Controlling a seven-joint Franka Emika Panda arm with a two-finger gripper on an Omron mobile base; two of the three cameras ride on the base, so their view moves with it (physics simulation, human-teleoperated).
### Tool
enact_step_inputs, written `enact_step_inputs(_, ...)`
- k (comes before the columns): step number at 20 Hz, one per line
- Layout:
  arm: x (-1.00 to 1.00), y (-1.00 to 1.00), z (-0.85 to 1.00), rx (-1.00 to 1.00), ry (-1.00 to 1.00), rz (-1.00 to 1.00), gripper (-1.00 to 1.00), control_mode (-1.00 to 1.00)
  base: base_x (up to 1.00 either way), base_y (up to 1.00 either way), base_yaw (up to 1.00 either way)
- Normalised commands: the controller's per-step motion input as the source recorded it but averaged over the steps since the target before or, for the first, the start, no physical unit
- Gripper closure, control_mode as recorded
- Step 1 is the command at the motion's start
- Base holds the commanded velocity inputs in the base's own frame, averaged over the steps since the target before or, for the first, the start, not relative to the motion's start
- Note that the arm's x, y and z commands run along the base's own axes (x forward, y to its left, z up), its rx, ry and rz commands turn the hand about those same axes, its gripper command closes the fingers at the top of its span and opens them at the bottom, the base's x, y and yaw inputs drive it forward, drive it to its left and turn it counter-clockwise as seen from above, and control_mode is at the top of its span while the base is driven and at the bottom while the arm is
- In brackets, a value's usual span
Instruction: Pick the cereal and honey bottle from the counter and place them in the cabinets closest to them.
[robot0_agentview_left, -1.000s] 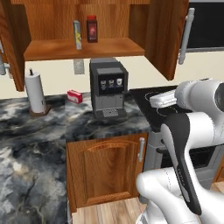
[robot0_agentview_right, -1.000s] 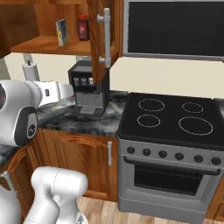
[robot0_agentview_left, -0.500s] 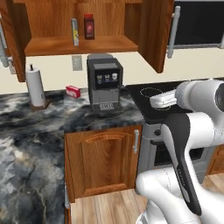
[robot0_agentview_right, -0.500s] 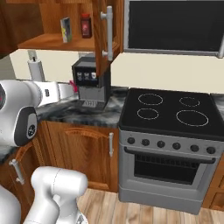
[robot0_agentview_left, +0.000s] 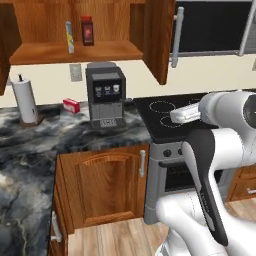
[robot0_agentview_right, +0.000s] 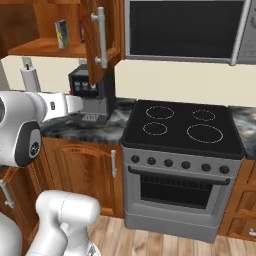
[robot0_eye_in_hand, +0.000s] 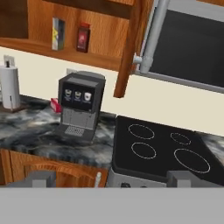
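Nearest to us, the gripper has its two fingertips spread wide apart with nothing between them, poised in the air in front of the stove; the white arm rises in front of the oven door and the wooden base cabinet; beyond it lies the black cooktop with its four rings, and to its left the marbled counter carries a dark coffee machine, standing just beside the stove; a small flat red box lies behind the machine to the left, and a paper towel roll stands upright further left, well apart from both; above, on the open wall cabinets' shelf, we see the cereal standing upright, and just beside it a dark red jar with a red lid; the cabinet door hangs open with its long grey handle towards us; a microwave sits over the stove; we cannot make out the honey bottle.
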Motion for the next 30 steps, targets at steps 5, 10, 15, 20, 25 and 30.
enact_step_inputs(5,0.00,0.00,0.00,0.00,0.00,0.00,-1.00,1.00,0.00,-0.72,-0.01)
enact_step_inputs(10,0.00,0.00,0.00,0.00,0.00,0.00,-1.00,1.00,0.00,-0.72,-0.01)
enact_step_inputs(15,0.00,0.00,0.00,0.00,0.00,0.00,-1.00,1.00,0.00,-0.72,-0.01)
enact_step_inputs(20,0.00,0.00,0.00,0.00,0.00,0.00,-1.00,1.00,0.00,-0.72,-0.02)
enact_step_inputs(25,0.00,0.00,0.00,0.00,0.00,0.00,-1.00,1.00,0.00,-0.76,-0.03)
enact_step_inputs(30,0.00,0.00,0.00,0.00,0.00,0.00,-1.00,1.00,0.00,-0.75,-0.03)
